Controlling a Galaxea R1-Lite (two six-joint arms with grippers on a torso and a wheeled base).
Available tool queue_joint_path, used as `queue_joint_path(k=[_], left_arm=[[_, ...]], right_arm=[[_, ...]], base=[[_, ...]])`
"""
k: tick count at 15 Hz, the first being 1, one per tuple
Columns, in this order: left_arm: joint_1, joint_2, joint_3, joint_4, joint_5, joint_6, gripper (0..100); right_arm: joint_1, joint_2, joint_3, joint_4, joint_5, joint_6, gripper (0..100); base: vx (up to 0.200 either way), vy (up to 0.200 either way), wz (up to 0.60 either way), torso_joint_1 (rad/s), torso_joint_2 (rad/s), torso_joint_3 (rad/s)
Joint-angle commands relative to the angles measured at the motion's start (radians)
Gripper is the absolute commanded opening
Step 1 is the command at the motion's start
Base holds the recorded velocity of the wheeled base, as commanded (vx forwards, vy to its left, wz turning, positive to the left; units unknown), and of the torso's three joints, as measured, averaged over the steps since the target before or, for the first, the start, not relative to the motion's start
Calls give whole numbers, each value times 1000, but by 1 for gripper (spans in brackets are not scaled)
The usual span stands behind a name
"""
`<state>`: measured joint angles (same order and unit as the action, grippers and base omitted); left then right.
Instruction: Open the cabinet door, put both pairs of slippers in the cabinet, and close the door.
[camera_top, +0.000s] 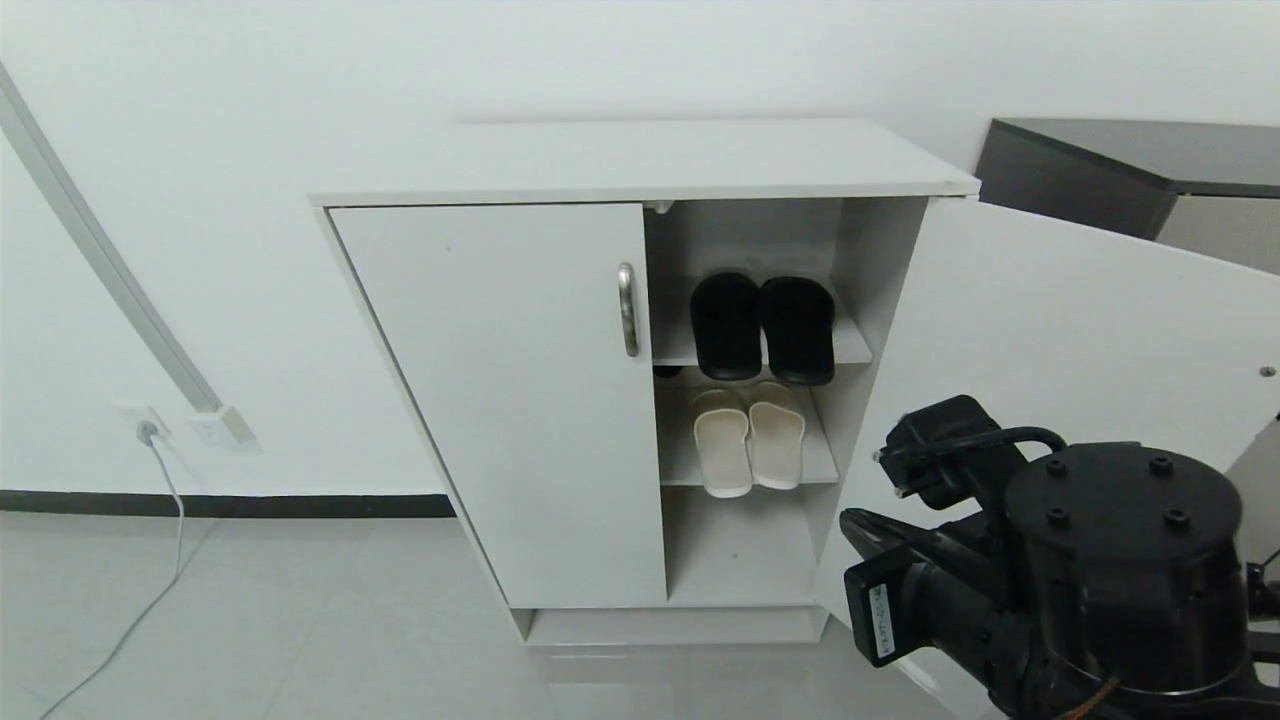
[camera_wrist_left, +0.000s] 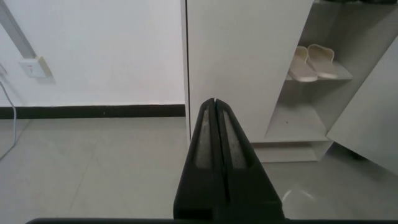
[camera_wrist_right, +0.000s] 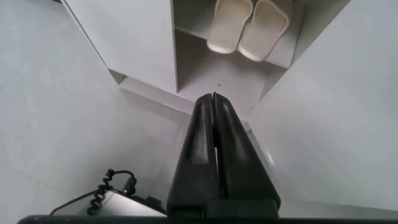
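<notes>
Already stowed: black slippers (camera_top: 762, 328), white slippers (camera_top: 748, 440). Next, push open door (camera_top: 1050, 330) shut, with left tool (camera_wrist_left: 215, 106) and right tool (camera_wrist_right: 214, 101) pinched closed, empty.

Right door (camera_top: 1050, 330) open — black slippers (camera_top: 762, 327) above beige slippers (camera_top: 749, 441) in white cabinet (camera_top: 640, 160)

1. Plain white wall (camera_top: 250, 120), evenly lit, with no hard shadows.
2. Pale grey tiled floor (camera_top: 300, 620), slightly glossy.
3. Along the wall's foot, a black skirting band (camera_top: 200, 505).
4. Slanting down the wall from the upper left, a grey conduit strip (camera_top: 90, 240), ending in a small white box (camera_top: 222, 427).
5. Just beside that box, a wall socket (camera_top: 143, 422) with a plug in it, and a thin grey cable (camera_top: 179, 515) hanging down and trailing over the floor.
6. At far right, against the wall, a dark grey unit (camera_top: 1080, 180) with a flat top.
</notes>
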<state>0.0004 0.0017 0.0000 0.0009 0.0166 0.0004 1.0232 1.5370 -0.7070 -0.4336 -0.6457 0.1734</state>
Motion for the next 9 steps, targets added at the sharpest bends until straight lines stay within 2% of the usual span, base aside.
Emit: queue_joint_path(k=[1, 9], left_arm=[[0, 1, 0, 1, 0, 0, 0], [0, 1, 0, 1, 0, 0, 0]], right_arm=[[2, 3, 0, 0, 0, 0, 0], [2, 5, 1, 0, 0, 1, 0]], base=[[0, 0, 0, 119, -466, -354], [0, 0, 0, 152, -475, -321]])
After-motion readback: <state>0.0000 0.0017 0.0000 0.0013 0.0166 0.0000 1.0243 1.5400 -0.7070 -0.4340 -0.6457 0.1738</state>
